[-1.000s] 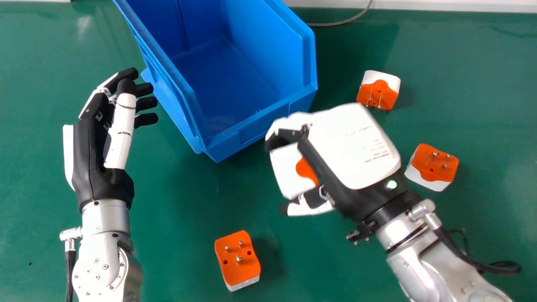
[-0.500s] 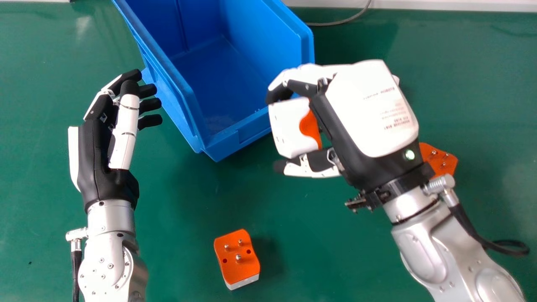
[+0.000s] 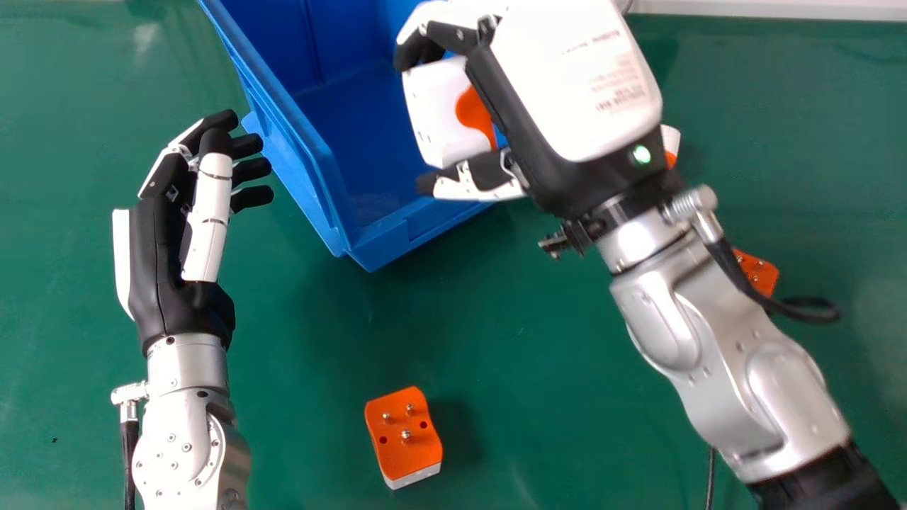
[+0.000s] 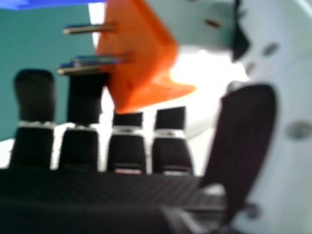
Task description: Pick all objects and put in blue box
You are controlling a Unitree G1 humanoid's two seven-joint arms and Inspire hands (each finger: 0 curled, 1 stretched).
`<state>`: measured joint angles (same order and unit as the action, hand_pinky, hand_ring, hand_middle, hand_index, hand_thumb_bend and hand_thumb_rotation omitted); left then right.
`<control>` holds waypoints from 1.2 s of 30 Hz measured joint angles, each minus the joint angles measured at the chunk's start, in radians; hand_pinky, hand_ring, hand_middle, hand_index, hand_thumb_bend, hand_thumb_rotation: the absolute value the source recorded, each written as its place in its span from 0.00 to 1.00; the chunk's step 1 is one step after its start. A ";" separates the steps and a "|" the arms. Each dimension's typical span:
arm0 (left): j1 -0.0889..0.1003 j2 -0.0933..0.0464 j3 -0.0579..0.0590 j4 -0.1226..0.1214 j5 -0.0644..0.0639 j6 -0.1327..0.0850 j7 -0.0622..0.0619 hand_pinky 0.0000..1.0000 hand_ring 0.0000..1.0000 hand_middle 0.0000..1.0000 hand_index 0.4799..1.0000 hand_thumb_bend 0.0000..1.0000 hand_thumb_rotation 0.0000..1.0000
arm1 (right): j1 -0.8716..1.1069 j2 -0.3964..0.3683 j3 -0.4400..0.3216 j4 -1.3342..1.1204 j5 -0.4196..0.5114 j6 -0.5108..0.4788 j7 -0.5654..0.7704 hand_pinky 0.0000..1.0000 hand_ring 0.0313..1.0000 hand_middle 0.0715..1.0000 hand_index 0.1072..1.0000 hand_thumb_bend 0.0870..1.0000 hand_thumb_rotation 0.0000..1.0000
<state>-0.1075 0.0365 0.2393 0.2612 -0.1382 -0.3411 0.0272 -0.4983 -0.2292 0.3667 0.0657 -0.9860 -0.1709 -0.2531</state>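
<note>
In the head view my right hand (image 3: 577, 78) is above the right part of the blue box (image 3: 347, 134), its fingers and thumb curled round a white and orange adapter (image 3: 443, 113). The right hand view shows my right hand's thumb (image 4: 243, 141) beside the held adapter (image 4: 139, 53), whose metal pins stick out. My left hand (image 3: 166, 262), relaxed and holding nothing, is left of the box. One orange adapter (image 3: 405, 439) lies pins up near the front. Two others, a white and orange one (image 3: 669, 142) and an orange one (image 3: 758, 273), are partly hidden behind my right hand and arm.
The box stands on a green table (image 3: 319, 368), its near corner pointing toward the front. A pale ledge (image 3: 772, 7) runs along the table's back edge. A black cable (image 3: 779, 306) loops out beside my right forearm.
Carrying the adapter, my right hand has moved away from the front of the table and over the box, lately also leftward. The left hand has barely shifted.
</note>
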 measured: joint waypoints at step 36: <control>0.018 -0.012 0.000 -0.004 -0.012 -0.005 -0.006 0.60 0.64 0.67 0.40 0.55 0.62 | -0.703 0.104 0.476 1.231 -0.189 -0.078 -0.522 0.29 0.37 0.45 0.46 0.46 0.00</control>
<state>-0.0895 0.0246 0.2393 0.2569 -0.1507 -0.3461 0.0214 -1.2011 -0.1248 0.8427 1.2970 -1.1748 -0.2484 -0.7746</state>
